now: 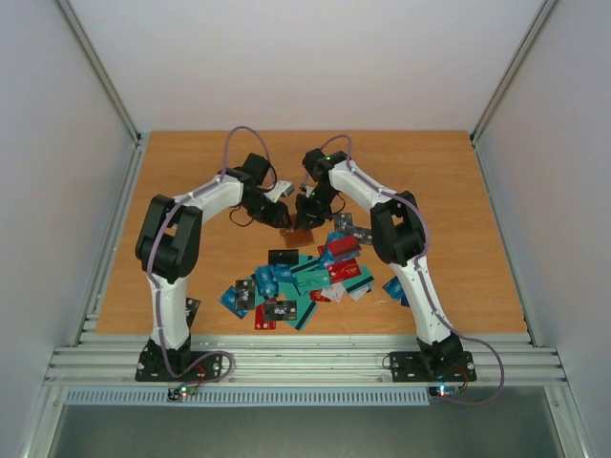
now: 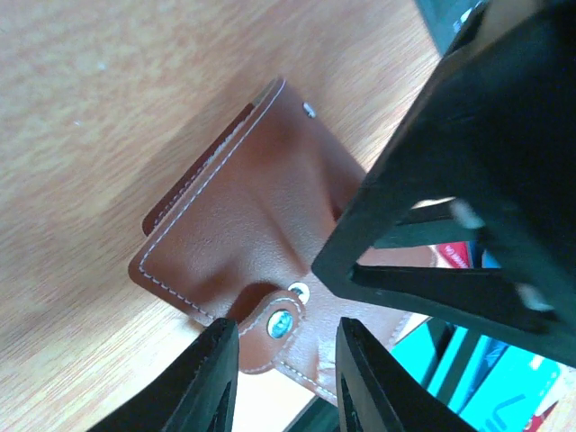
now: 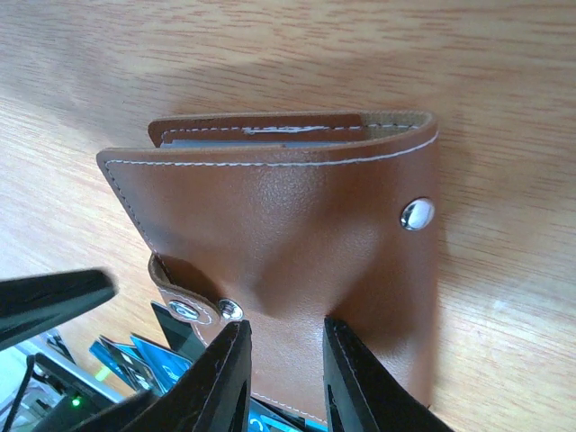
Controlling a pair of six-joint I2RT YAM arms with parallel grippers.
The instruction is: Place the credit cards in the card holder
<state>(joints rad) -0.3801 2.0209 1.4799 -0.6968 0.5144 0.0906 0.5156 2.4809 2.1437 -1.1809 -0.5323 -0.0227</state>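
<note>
Holder (image 3: 270, 234) lies folded on the tabletop (image 1: 191, 172); left jaws stand open astride its snap tab (image 2: 281, 322), right jaws slightly parted over the edge just beside, equally near.

Brown white-stitched card holder (image 3: 288, 234)

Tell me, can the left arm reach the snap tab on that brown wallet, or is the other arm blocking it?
Probably yes. The left gripper has its fingers either side of the snap tab on the card holder; the right gripper sits close beside it but not over the tab.
</note>
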